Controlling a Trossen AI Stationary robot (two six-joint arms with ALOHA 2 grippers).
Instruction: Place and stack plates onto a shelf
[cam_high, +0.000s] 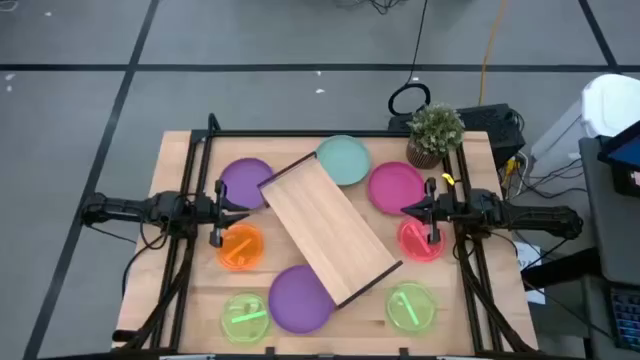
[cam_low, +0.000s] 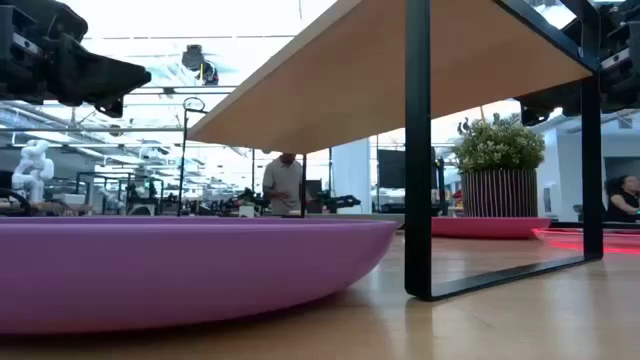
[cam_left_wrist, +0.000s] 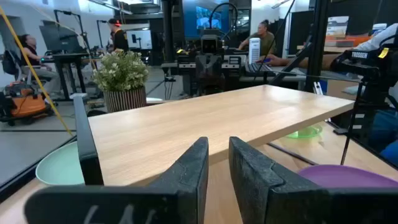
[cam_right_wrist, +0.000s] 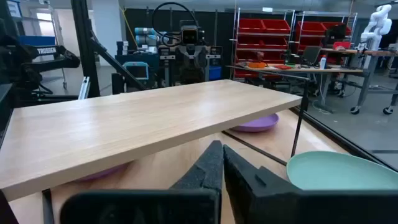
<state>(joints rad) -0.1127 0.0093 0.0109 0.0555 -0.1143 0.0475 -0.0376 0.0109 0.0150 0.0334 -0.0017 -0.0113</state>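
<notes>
From above, the shelf (cam_high: 328, 228) lay diagonally mid-table among the plates (cam_high: 298, 298). Low view showed a lab behind. The left gripper (cam_left_wrist: 217, 167) stood slightly parted, empty; "TROSSEN" was readable nearby. The right gripper (cam_right_wrist: 222, 163) was clenched, empty.

You see a light wooden shelf (cam_high: 330, 228) on a black frame. Around it are two purple plates (cam_high: 246, 183), one teal plate (cam_high: 346, 160), one magenta plate (cam_high: 394, 186), one red (cam_high: 419, 242), one orange (cam_high: 239, 247) and two translucent green plates (cam_high: 245, 317).
</notes>
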